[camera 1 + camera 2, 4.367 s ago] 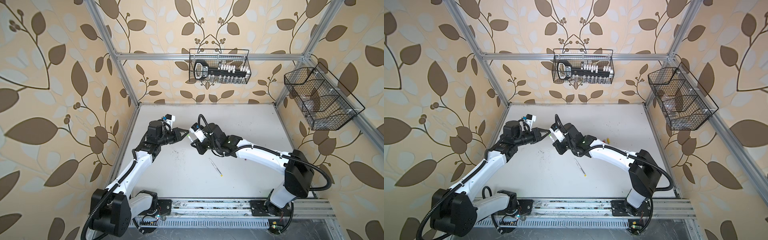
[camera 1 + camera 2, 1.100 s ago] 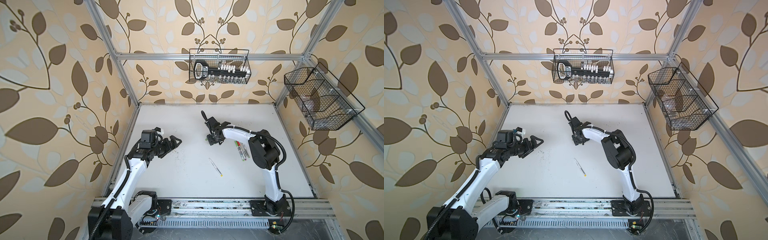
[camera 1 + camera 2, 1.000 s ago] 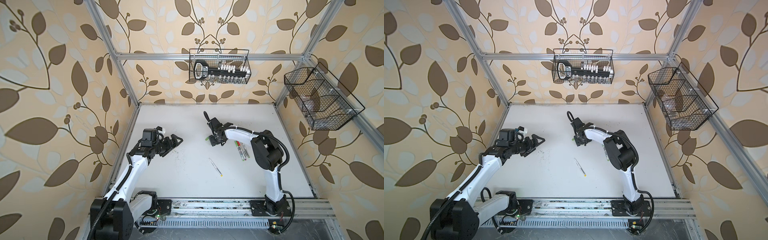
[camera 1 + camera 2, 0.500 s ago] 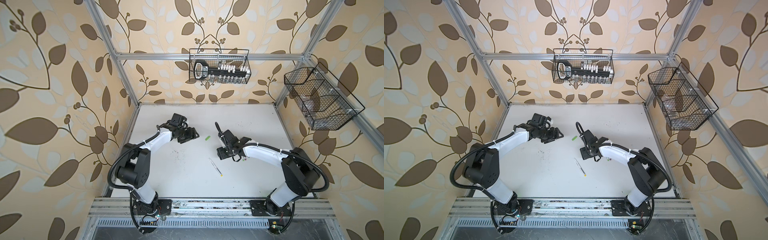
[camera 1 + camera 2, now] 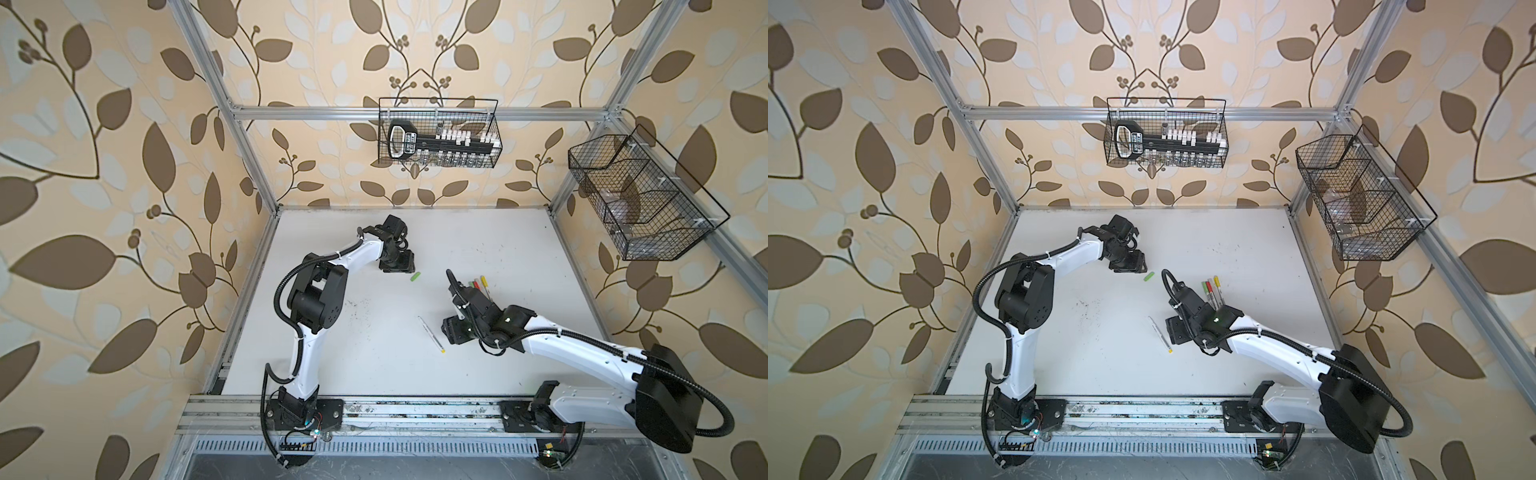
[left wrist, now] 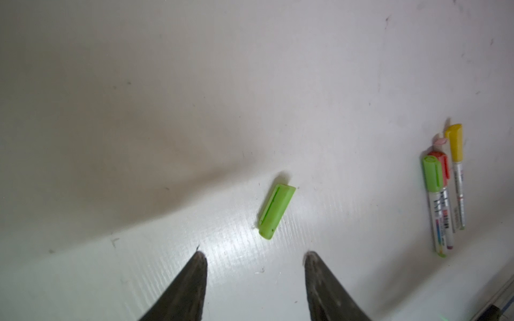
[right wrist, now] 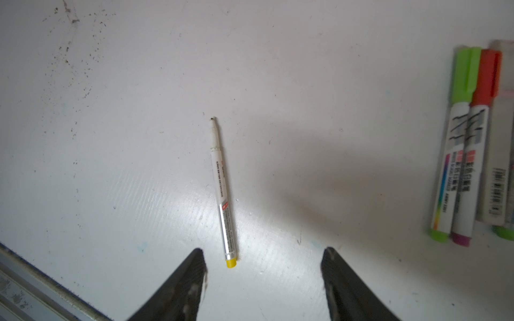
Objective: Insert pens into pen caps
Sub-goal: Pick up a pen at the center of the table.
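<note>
Now | left pincer [image 6: 254, 253]: parted, empty, poised over white surface [image 5: 519, 249] | loose green cap [image 6: 276, 211]: lying flat just ahead of its tips | right pincer [image 7: 263, 249]: parted, empty | uncapped pen [image 7: 222, 191]: flat, yellow plug near 1 fingertip | 3 capped pens [image 6: 439, 211]: side by side, apart from the cap

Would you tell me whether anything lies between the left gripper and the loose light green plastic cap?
Nothing visible does; only bare white tabletop separates the open left gripper from the light green plastic cap.
</note>
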Controlling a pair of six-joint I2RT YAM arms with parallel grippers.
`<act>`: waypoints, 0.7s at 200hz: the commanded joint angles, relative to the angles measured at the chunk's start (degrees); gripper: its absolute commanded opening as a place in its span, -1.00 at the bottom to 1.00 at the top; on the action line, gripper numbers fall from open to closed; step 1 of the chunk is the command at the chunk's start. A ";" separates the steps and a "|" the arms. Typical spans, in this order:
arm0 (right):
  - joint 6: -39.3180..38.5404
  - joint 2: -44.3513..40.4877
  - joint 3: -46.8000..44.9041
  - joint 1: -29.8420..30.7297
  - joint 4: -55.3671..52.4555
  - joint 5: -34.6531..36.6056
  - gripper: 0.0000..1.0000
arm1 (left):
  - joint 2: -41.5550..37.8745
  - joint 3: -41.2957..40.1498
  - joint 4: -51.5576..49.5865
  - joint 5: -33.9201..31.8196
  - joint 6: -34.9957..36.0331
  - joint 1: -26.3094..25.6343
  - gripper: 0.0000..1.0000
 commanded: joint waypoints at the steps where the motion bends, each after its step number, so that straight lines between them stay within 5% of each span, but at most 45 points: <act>1: 1.93 -3.21 -2.06 0.23 -2.72 1.41 0.38 | 3.27 6.13 -6.76 -4.03 4.60 -2.38 0.09; 91: 1.69 -7.43 -3.66 -0.02 -3.44 1.95 0.38 | 15.09 18.58 -12.11 -11.90 6.85 -6.97 -0.31; 140: 1.38 -7.76 -4.28 0.05 -3.13 1.21 0.39 | 15.55 17.36 -14.00 -18.03 6.47 -8.64 -0.51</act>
